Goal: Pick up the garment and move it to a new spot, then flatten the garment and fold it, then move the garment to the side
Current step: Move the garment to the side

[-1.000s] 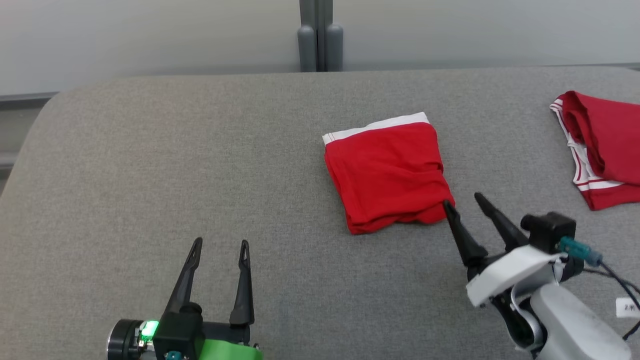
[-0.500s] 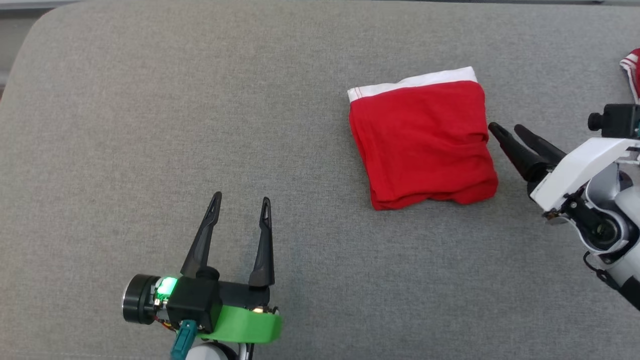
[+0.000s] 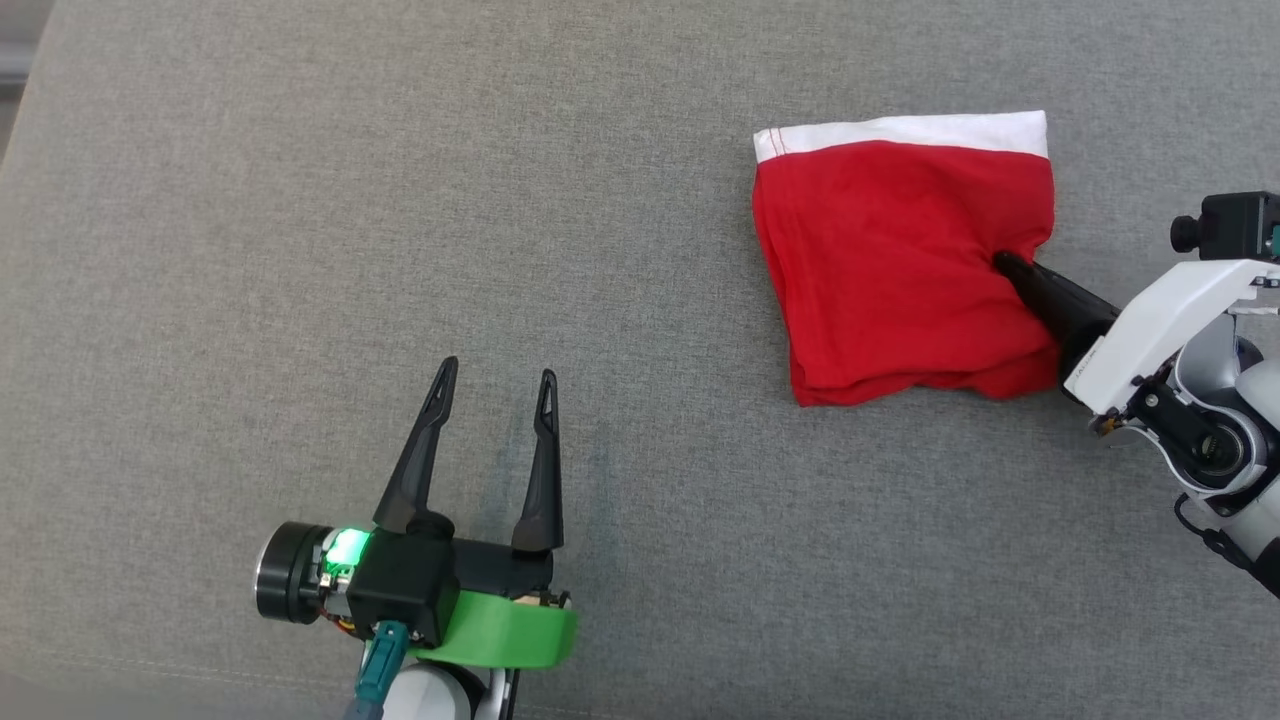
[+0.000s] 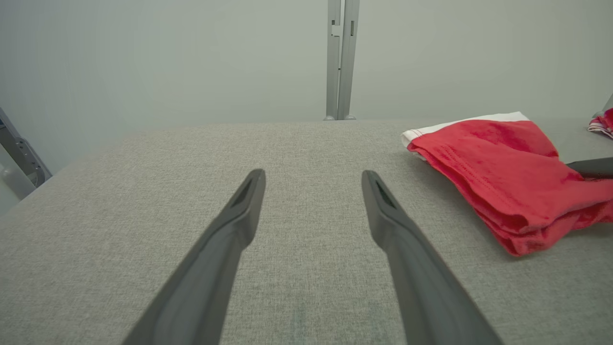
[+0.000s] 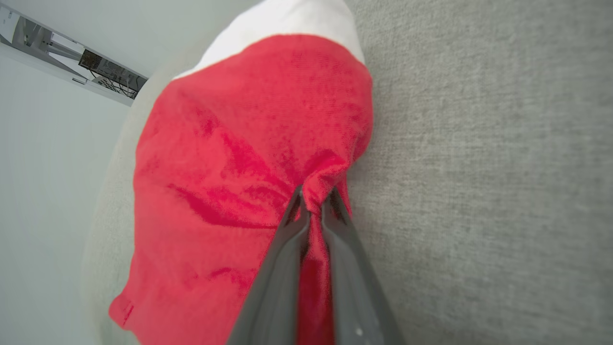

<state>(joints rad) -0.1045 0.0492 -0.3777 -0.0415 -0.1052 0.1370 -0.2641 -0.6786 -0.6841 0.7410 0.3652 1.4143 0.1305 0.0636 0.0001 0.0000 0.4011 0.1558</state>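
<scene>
Red shorts (image 3: 900,270), folded into a thick, roughly square pad, lie on the right half of the grey cloth-covered surface (image 3: 300,250) in front of the robot I am operating. Their white waistband (image 3: 900,132) runs along the far edge, and the layered hems face the robot. Red stitching marks the waistband's left end.

The right gripper (image 3: 1003,262) reaches in from the right. Its two dark fingers are pressed together on a pinch of red fabric at the shorts' right edge. In the right wrist view the cloth is puckered into a small ridge between the fingertips, with creases running out from the pinch. The rest of the pad rests on the surface.

The left gripper (image 3: 496,370) hovers over bare grey cloth at the lower left, well apart from the shorts, its fingers spread wide and holding nothing. A green band (image 3: 500,640) wraps its wrist, and a small green light (image 3: 345,548) glows on the dark housing beside it.

In the left wrist view a second red garment (image 4: 602,122) with white striped trim pokes in at the far right of the surface, apart from the shorts. A grey upright post (image 4: 339,57) stands against the pale wall beyond the surface's far edge.
</scene>
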